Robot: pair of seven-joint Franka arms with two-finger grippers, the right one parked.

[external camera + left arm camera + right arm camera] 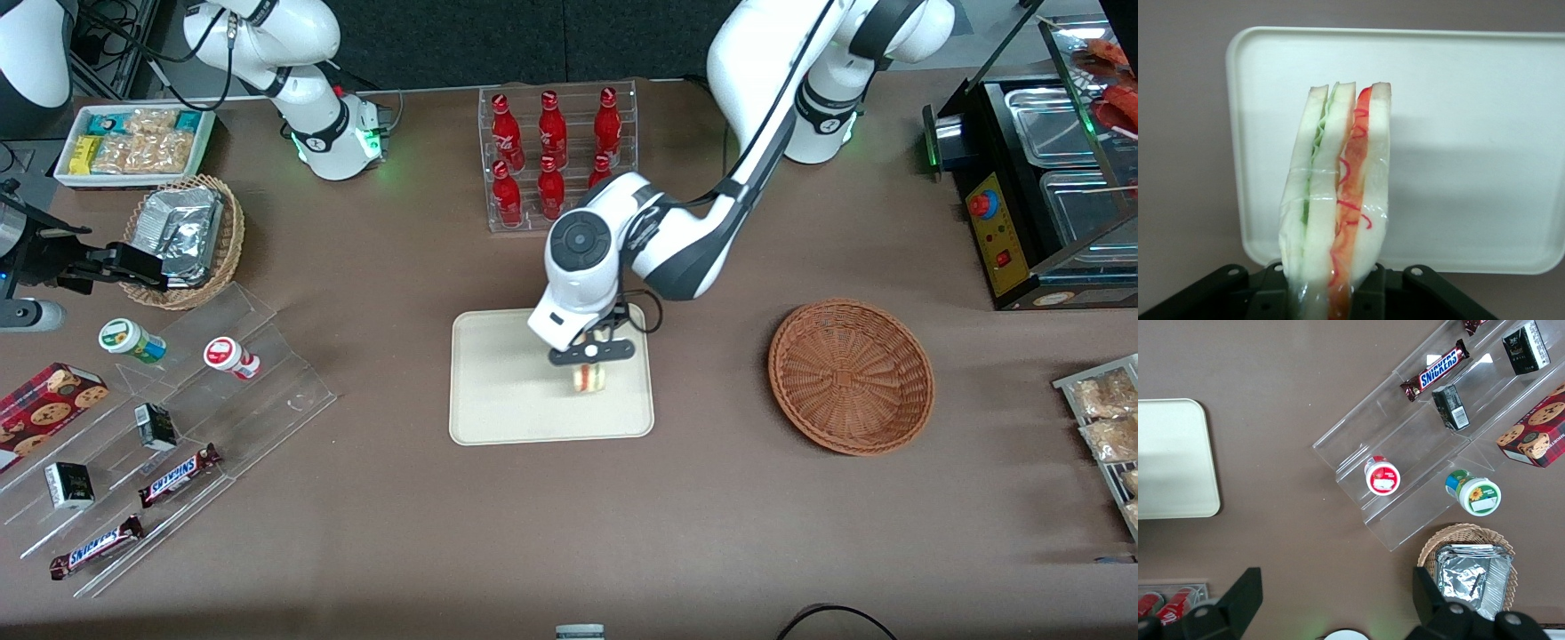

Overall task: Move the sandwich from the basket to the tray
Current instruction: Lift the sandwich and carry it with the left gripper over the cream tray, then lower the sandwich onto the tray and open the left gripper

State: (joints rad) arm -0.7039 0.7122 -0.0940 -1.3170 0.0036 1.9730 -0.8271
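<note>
Looks like a mock snack shop or kiosk counter set up in a robotics lab. Brown tabletop (pixel 400 533) laid out like a display: clear stepped stand (pixel 191 418) with Snickers bars (pixel 178 474), small cartons and yogurt cups (pixel 132 340); acrylic rack of red soda bottles (pixel 556 151); white box of snack packets (pixel 133 144); tan wicker basket of foil packets (pixel 187 238); black warming cabinet with steel pans (pixel 1040 178). Franka claw (pixel 590 363) over a cream tray (pixel 498 400).

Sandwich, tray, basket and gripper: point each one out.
sandwich (pixel 1338 200), left wrist view, on its cut edge.
tray (pixel 507 382), front view, on its bare floor.
basket (pixel 851 375), front view, on its woven bottom.
gripper (pixel 590 364), front view, above the tray, holding the sandwich.
</note>
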